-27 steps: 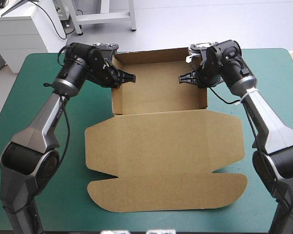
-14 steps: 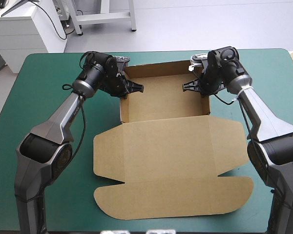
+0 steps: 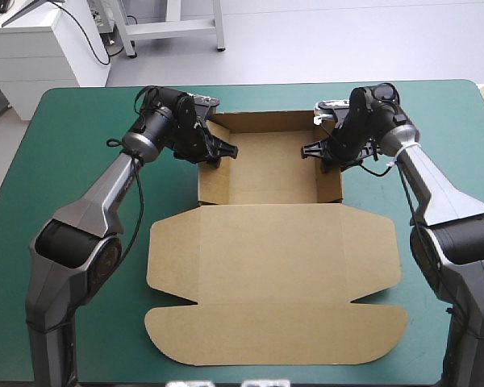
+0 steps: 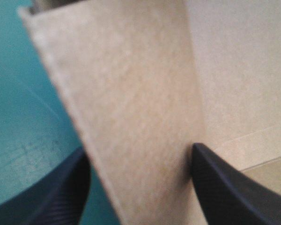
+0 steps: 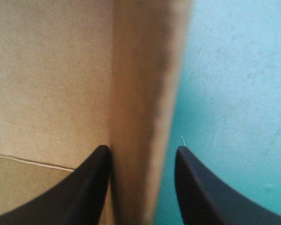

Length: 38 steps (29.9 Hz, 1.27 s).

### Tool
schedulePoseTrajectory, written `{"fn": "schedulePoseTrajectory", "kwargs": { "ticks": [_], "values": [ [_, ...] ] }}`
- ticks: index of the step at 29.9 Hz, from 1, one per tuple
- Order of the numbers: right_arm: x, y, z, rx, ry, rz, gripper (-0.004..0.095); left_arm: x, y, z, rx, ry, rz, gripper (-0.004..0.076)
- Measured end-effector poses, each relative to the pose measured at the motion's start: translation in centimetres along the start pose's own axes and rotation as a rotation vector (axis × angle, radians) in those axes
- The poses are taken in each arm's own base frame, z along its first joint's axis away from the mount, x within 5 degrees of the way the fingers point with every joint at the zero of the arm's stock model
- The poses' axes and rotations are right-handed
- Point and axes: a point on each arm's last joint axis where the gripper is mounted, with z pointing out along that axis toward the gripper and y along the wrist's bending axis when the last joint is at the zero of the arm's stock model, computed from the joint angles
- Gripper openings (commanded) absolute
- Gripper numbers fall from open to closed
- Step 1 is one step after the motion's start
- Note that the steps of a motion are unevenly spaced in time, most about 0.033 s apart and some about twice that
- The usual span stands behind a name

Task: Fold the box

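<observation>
Box (image 3: pixel 266 173) sits as an open tray toward 12 o'clock on the teal-green cover (image 3: pixel 64 161), lid (image 3: pixel 274 274) flat out toward 6; left gripper (image 3: pixel 224 150) is partly open over the 9 o'clock wall (image 4: pixel 131 108), one finger inside, one outside; right gripper (image 3: pixel 309 151) does the same on the 3 o'clock wall (image 5: pixel 140 84); we reckon that's to pin both walls upright so they don't spring open.

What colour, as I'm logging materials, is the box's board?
Plain brown, unprinted; the box shows best in the high view.
</observation>
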Motion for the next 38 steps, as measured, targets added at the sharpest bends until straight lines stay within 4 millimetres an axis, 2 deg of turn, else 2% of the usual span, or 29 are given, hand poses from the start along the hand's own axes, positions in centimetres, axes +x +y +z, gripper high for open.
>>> {"fn": "schedulePoseTrajectory", "kwargs": {
  "ticks": [3,7,11,13,16,20,22,27,30,33,38],
  "values": [
    [0.0,-0.3,0.0,-0.005,-0.001,0.010,0.0780,-0.1,0.1,-0.1,-0.023,-0.004,0.010,0.0604],
    [-0.5,-0.6,-0.8,0.012,-0.028,0.010,0.0785,-0.8,0.5,-1.3,-0.067,-0.052,0.029,0.0601],
    [-1.7,-0.4,-3.1,0.022,-0.118,0.006,0.0785,-2.1,0.4,-4.1,-0.083,-0.162,0.035,0.0598],
    [-2.2,-0.2,-4.5,0.018,-0.166,0.010,0.0785,-2.7,0.3,-5.9,-0.080,-0.226,0.035,0.0560],
    [-2.4,0.0,-6.5,0.014,-0.225,0.018,0.0785,-3.0,0.2,-8.3,-0.072,-0.293,0.033,0.0392],
    [-1.7,-0.1,-9.9,0.064,-0.296,0.022,0.0785,-2.4,-0.1,-11.5,-0.034,-0.354,0.009,0.0017],
    [-1.1,-0.1,-11.8,0.075,-0.336,0.021,0.0785,-1.8,-0.4,-13.7,0.009,-0.394,0.006,-0.0004],
    [0.1,0.2,-15.3,0.069,-0.410,0.015,0.0765,0.4,-1.2,-19.4,0.099,-0.489,0.037,-0.0008],
    [0.2,0.1,-15.7,0.084,-0.420,0.004,0.0766,2.6,-1.1,-22.1,0.105,-0.514,0.074,-0.0008],
    [-0.1,0.0,-14.4,0.090,-0.385,-0.001,0.0766,5.7,-0.8,-23.7,0.089,-0.499,0.107,-0.0008],
    [-0.9,-0.4,-10.2,0.096,-0.282,-0.003,0.0763,11.6,0.2,-24.5,0.040,-0.437,0.144,-0.0008]
  ]
}}
